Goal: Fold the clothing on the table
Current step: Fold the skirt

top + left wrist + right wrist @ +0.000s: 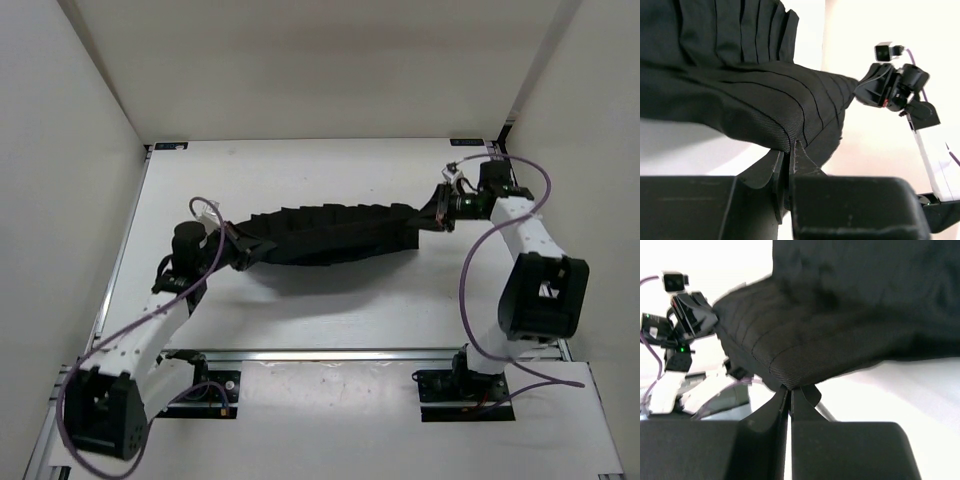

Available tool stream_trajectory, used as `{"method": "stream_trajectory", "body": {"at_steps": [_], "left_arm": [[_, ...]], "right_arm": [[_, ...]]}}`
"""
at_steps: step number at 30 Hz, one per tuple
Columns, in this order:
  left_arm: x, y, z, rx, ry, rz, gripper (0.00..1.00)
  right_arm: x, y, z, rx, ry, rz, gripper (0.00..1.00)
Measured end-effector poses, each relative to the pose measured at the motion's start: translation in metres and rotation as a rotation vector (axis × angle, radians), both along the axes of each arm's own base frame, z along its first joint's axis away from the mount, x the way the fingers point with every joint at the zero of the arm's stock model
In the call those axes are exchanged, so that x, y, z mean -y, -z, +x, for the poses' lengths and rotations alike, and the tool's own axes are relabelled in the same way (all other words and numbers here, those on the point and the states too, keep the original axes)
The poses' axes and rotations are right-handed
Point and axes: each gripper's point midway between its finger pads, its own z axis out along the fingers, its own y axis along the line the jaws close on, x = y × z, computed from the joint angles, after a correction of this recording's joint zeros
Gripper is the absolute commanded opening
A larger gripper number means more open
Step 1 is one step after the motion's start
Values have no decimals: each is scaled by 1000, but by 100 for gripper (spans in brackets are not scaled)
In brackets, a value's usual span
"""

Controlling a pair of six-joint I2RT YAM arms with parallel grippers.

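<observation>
We saw the clothing (325,232) stretched between the two tools above the table (330,320) (pleated along its length); the left tool (788,150) pinched its left end, jaws nearly closed; the right tool (789,389) clamped its right end tight.

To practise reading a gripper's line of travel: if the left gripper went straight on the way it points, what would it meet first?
The clothing itself: the left gripper pinches its edge, and black fabric fills the line ahead. The right gripper sits beyond, off to one side; depth unclear.
</observation>
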Motion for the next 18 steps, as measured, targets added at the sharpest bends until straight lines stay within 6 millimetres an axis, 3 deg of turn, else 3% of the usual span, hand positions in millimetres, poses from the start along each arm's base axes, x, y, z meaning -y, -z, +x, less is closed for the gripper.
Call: {"method": "stream_trajectory", "body": {"at_steps": [1,2,3,4,7,9,12,18], "left_arm": [[2,0,10,-1,-3,3,0],[4,1,20,-6,-6,6,10],[5,2,32,-8,-15,10,70],[3,4,47,-5,-37,24,99],[-10,15,97,-30,-100,39,99],[-18,26,123,-55,-129,65,99],[-27,35,133,-58,-163,119,99],[-36,25,114,-4,-197,145,99]], "right_arm": [[1,-3,13,16,2,-4,14],[2,-7,27,32,6,-10,68],[4,-11,44,54,16,-33,92],[7,-15,64,94,30,-61,99],[20,-25,126,223,75,-165,99],[26,-27,150,287,97,-221,99],[33,-16,148,285,114,-261,99],[44,25,92,153,119,-290,99]]}}
